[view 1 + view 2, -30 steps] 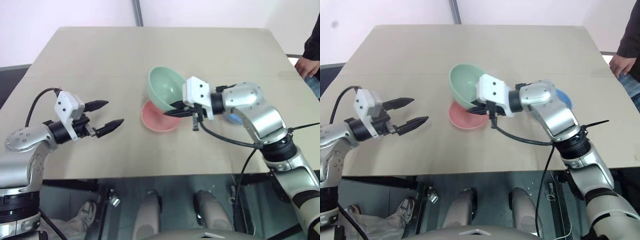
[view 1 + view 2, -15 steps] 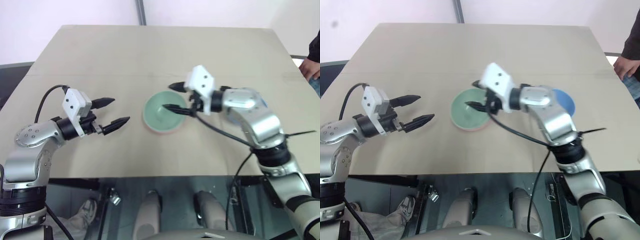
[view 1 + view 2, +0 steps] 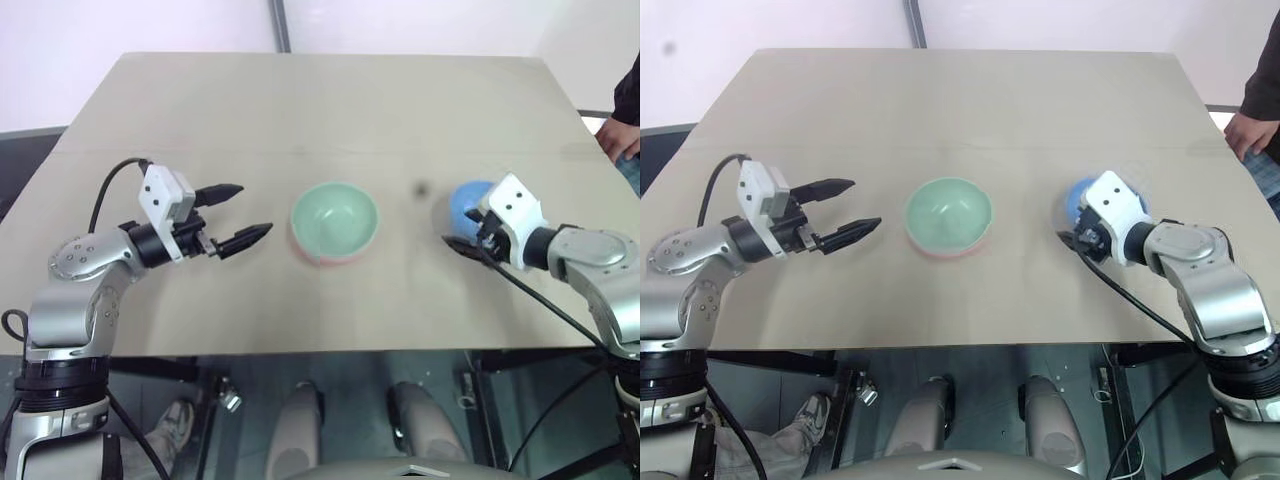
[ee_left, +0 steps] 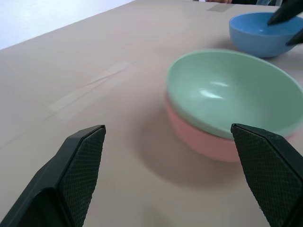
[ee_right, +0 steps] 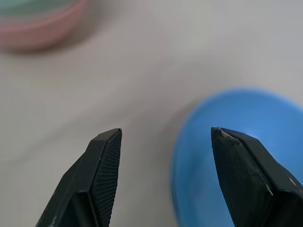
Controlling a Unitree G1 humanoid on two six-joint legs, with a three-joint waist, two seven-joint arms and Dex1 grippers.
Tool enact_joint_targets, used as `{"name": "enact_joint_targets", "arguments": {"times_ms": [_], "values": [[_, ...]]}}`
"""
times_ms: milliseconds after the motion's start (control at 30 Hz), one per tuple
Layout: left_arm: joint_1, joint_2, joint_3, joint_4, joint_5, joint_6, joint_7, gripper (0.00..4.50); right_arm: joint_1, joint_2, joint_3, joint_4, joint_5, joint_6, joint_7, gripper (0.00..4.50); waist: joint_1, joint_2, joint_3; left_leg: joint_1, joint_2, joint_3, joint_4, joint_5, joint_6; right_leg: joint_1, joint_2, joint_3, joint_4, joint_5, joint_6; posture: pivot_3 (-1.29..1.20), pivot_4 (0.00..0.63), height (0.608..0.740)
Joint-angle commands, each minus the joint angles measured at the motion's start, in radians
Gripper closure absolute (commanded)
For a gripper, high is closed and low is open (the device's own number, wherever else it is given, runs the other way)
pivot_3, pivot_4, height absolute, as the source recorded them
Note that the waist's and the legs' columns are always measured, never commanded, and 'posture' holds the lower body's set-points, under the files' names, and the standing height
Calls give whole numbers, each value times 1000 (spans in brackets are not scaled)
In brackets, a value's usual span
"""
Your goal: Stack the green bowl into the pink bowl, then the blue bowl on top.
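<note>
The green bowl sits nested upright inside the pink bowl at the table's middle; only the pink rim shows beneath it. To the right stands the blue bowl, partly covered by my right gripper. That gripper is open and holds nothing. In the right wrist view one finger hangs over the blue bowl and the other over bare table beside its rim. My left gripper is open and empty, level, left of the stacked bowls and pointing at them.
The tan table stretches far behind the bowls. A strip of clear tape runs across it, and a small dark spot lies between the stack and the blue bowl. A person's hand is at the right edge.
My right gripper opened and let go of the green bowl, which now rests in the pink bowl. It then swung right and down to the blue bowl. The left gripper stayed open.
</note>
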Motion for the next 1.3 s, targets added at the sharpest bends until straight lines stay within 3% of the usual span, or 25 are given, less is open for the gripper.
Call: {"name": "enact_joint_targets", "arguments": {"times_ms": [33, 133, 300, 667, 800, 1000, 1033, 1067, 1200, 1300], "values": [[-18, 8, 7, -9, -11, -8, -11, 0, -2, -11, 42, 44, -49, -48, -38, 1214, 0, 0, 0, 0, 0, 0, 0, 0, 0, 0, 0, 0, 0, 0, 0, 0, 150, 727], [-16, 14, 17, -17, -16, -2, -12, 0, -16, -11, 66, 90, -68, -85, -44, 1954, 2, 0, 0, 0, 0, 0, 0, 0, 0, 0, 0, 0, 0, 0, 0, 0, 150, 727], [6, 21, 32, -39, -30, 6, -18, 0, -28, -19, 80, 110, -87, -148, -35, 4434, 3, 0, 0, -1, 0, 0, 0, 0, 0, 0, 0, 0, 0, 0, 0, 0, 150, 727], [127, 98, 131, -88, -169, 84, -154, 0, -247, 138, 139, -3, 72, -282, 115, 4434, -12, 0, 0, 0, 1, 0, 0, 0, 0, 0, 0, -1, 0, 0, 0, 0, 150, 727], [130, 141, 163, -63, -218, 117, -217, 0, -321, 242, 250, 12, 52, -321, 119, 4434, -13, 0, 0, 0, 1, -1, 0, 0, 0, 0, 0, -1, 0, 0, 0, 0, 150, 727], [140, 162, 187, -56, -233, 130, -242, 0, -370, 298, 324, 71, 56, -323, 157, 4434, -7, 0, 0, -1, 0, -1, 0, 0, 0, 0, 0, -1, 0, 0, 0, 0, 150, 727], [142, 164, 189, -58, -236, 134, -242, 0, -385, 314, 323, 90, 59, -315, 152, 3609, -8, 0, 0, -1, 0, -1, 0, 0, 0, 0, 0, -1, 0, 0, 0, 0, 150, 727], [143, 163, 191, -63, -240, 141, -237, 0, -394, 322, 321, 104, 53, -320, 147, 3342, -9, 0, 0, -1, 1, -1, 0, 0, 0, 0, 0, -1, 0, 0, 0, 0, 150, 727], [152, 156, 186, -91, -213, 124, -213, 0, -403, 327, 291, 124, 17, -356, 105, 1448, -11, 0, 0, 0, 1, -1, 0, 0, 0, 0, 0, -1, 0, 0, 0, 0, 150, 727], [163, 133, 174, -99, -146, 54, -173, 0, -381, 307, 224, 93, 54, -353, 106, 1448, -8, 0, 0, -1, 1, -1, 0, 0, 0, 0, 0, -1, 0, 0, 0, 0, 150, 727]]}}
